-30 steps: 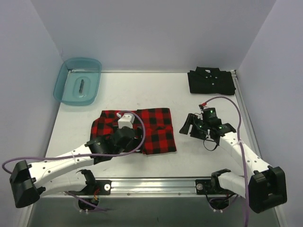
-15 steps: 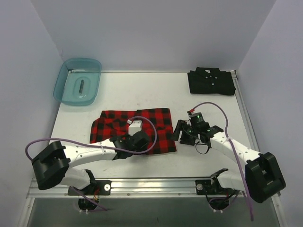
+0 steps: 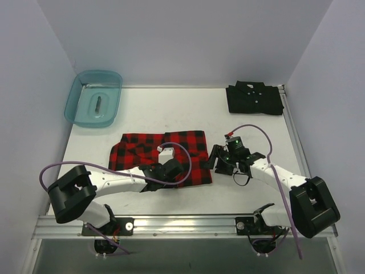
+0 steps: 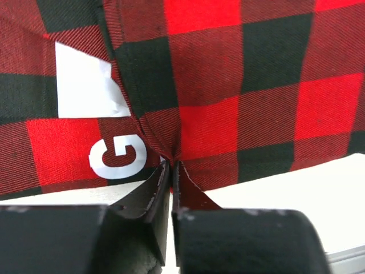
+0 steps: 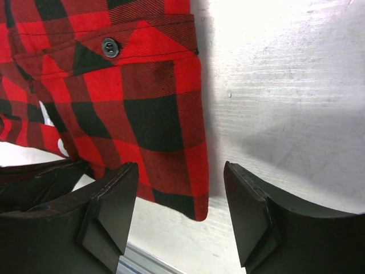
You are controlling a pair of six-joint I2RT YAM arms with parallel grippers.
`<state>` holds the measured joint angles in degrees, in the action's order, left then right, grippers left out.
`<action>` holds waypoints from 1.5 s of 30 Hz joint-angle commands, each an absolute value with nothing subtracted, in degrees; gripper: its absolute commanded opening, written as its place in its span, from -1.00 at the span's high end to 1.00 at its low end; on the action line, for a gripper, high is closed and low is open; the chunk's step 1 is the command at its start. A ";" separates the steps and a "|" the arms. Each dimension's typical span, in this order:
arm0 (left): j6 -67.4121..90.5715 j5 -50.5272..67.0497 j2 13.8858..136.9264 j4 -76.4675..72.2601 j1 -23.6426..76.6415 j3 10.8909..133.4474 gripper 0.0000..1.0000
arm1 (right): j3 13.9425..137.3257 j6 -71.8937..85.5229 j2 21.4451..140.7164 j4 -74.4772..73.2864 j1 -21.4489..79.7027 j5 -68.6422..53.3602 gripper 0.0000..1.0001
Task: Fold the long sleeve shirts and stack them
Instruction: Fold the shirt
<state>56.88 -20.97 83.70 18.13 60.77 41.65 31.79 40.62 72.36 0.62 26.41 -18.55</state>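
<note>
The red-and-black plaid shirt [image 3: 188, 149] lies spread across the middle of the table. Its hem with a white letter G [image 4: 117, 157] fills the left wrist view. My left gripper [image 3: 173, 174] [image 4: 170, 165] is at the shirt's near edge, shut on a pinched ridge of plaid fabric just right of the G. At the shirt's right edge my right gripper [image 3: 216, 162] [image 5: 179, 188] stands open. Its fingers straddle the shirt's near right corner [image 5: 197, 205] without touching it. The black shirt [image 3: 254, 98] lies folded at the back right.
A translucent teal bin [image 3: 94, 98] stands at the back left with a small dark object inside. A metal rail [image 3: 182, 220] runs along the table's near edge. Walls close in the left, back and right sides.
My left gripper has moved right and nearer along the plaid shirt and closed on its hem fabric. The right gripper has shifted left to the shirt's right edge, staying open.
</note>
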 commanded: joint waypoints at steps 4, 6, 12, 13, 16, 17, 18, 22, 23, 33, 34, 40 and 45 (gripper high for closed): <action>51.43 -23.28 79.11 19.68 59.95 46.22 0.95 | 30.41 40.78 77.07 3.95 26.81 -17.49 -0.22; 50.19 -23.73 78.58 21.79 59.33 46.76 0.95 | 29.97 40.87 78.48 4.83 26.72 -17.49 -0.22; 48.52 -23.99 78.57 22.67 56.60 44.48 0.92 | 29.44 40.96 79.11 5.19 26.63 -17.67 -0.21; 48.60 -24.08 79.27 22.85 56.34 44.12 0.91 | 29.62 40.87 78.58 4.66 26.63 -17.75 -0.21; 49.48 -23.12 80.94 23.03 55.55 42.72 0.88 | 30.58 40.69 75.86 3.17 26.72 -17.67 -0.21; 49.57 -22.77 81.47 23.03 55.63 42.54 0.85 | 30.93 40.61 74.89 1.77 26.81 -17.67 -0.20; 49.74 -22.33 81.82 22.85 55.63 42.45 0.83 | 31.37 40.69 72.97 1.15 26.72 -17.84 -0.20; 49.66 -18.64 82.80 22.94 55.90 43.06 0.67 | 33.74 41.39 67.25 -2.63 27.59 -18.63 -0.18; 49.75 -17.94 82.53 22.85 55.99 43.07 0.57 | 34.01 41.74 66.28 -2.72 27.77 -19.15 -0.17; 51.25 -20.21 71.12 30.58 55.37 45.52 -0.09 | 30.33 52.82 68.02 13.08 31.02 -29.88 0.08; 51.15 -20.30 70.41 30.24 55.37 46.14 -0.10 | 29.97 53.26 68.98 15.36 31.29 -30.40 0.12; 51.33 -17.40 74.61 22.69 56.60 49.04 0.27 | 24.53 55.55 75.75 25.04 31.90 -29.36 0.37; 52.64 -16.97 81.37 13.20 54.85 44.05 0.57 | 21.71 56.25 82.35 30.57 31.73 -29.44 0.47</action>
<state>51.90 -18.09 77.73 20.53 56.12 46.48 22.50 55.09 80.14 24.23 31.66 -29.10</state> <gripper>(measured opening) 0.235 0.269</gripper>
